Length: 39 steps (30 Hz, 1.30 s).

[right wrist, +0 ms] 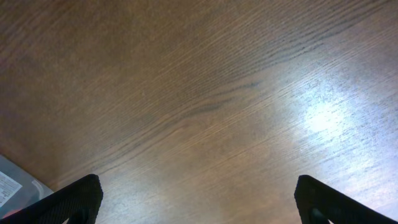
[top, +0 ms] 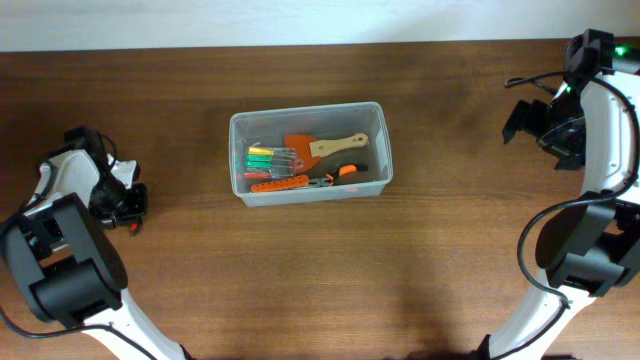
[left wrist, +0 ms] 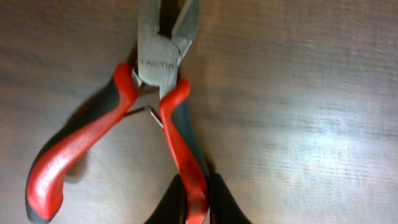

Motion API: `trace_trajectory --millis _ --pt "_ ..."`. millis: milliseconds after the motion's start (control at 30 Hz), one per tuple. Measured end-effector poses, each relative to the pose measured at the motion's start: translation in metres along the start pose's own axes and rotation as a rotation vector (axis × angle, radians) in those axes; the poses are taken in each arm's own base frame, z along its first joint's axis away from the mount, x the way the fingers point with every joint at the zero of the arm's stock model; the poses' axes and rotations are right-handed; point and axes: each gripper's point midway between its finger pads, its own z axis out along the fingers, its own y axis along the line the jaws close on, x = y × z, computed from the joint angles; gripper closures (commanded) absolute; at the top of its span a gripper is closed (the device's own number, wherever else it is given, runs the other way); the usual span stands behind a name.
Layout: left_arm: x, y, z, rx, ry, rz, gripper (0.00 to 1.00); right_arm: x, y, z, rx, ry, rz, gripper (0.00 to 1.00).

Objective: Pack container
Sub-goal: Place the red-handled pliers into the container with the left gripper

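Across the wooden table [top: 420, 250], the container [top: 236, 150] sits near the middle, toward the far edge, within reach of both arms. It already holds a scraper [top: 338, 145] and a clutter of orange and green tools. My right gripper [right wrist: 198, 194] hangs spread wide over bare wood at the far right, holding nothing and parked, I judge, clear of the other arm's path. Well to the container's left, my left gripper [left wrist: 196, 208] is pinched on one red-and-black handle of the pliers [left wrist: 155, 93], near its tip, with the second handle splayed free. I cannot tell whether the pliers are off the table. The end grip, I judge, suits a carry to the container but may let the tool swing.
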Motion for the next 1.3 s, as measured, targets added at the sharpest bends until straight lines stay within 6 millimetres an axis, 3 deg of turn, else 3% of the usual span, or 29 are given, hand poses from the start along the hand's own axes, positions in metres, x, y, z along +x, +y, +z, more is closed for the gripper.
trace_trajectory --millis 100,267,300,400,467,500,533,667,733,833,933,1033,1067,1100,1133,1300 --pt "0.003 -0.003 -0.022 0.013 0.040 0.008 0.98 0.000 0.000 0.000 0.000 0.001 -0.001 0.01" --pt "-0.040 -0.022 -0.114 -0.016 -0.093 0.093 0.98 0.000 0.000 0.000 0.000 0.000 0.000 0.01" --pt "-0.053 -0.037 -0.147 -0.032 -0.170 0.146 0.98 0.000 0.000 0.000 0.000 0.001 0.000 0.01" --pt "-0.068 -0.087 -0.211 -0.064 -0.330 0.318 0.98 0.000 0.000 0.000 0.000 0.001 -0.001 0.01" --pt "-0.069 -0.143 -0.247 -0.077 -0.444 0.518 0.98 0.000 0.000 0.000 0.000 0.000 0.000 0.01" --pt "-0.063 -0.182 -0.261 -0.077 -0.491 0.661 0.98 0.000 0.000 0.000 0.000 0.001 0.000 0.01" --pt "-0.054 -0.217 -0.266 -0.069 -0.510 0.794 0.98 0.000 0.000 0.000 0.000 0.000 0.000 0.01" --pt "-0.022 -0.316 -0.252 -0.061 -0.517 1.215 0.98 0.000 0.000 0.000 0.000 0.000 0.000 0.01" --pt "-0.016 -0.346 -0.236 -0.060 -0.508 1.332 0.98 0.000 0.000 0.000 0.000 0.000 0.000 0.01" --pt "-0.012 -0.395 -0.185 -0.054 -0.444 1.494 0.98 0.000 0.000 0.000 0.000 0.000 0.000 0.01" --pt "-0.019 -0.419 -0.135 -0.069 -0.377 1.557 0.98 0.001 0.000 0.000 0.001 0.004 0.000 0.01" --pt "-0.029 -0.413 -0.092 -0.143 -0.279 1.570 0.98 0.003 -0.001 0.000 0.003 0.013 0.000 0.01" --pt "-0.031 -0.411 -0.087 -0.159 -0.265 1.569 0.97 0.003 -0.001 0.000 0.004 0.014 0.000 0.01" --pt "-0.036 -0.406 -0.077 -0.196 -0.242 1.565 0.82 0.004 -0.001 0.000 0.005 0.016 0.000 0.01" --pt "-0.040 -0.404 -0.075 -0.213 -0.240 1.560 0.03 0.005 -0.001 0.000 0.006 0.019 0.000 0.01" --pt "-0.049 -0.395 -0.077 -0.284 -0.240 1.539 0.01 0.005 -0.001 0.000 0.006 0.019 0.000 0.01"
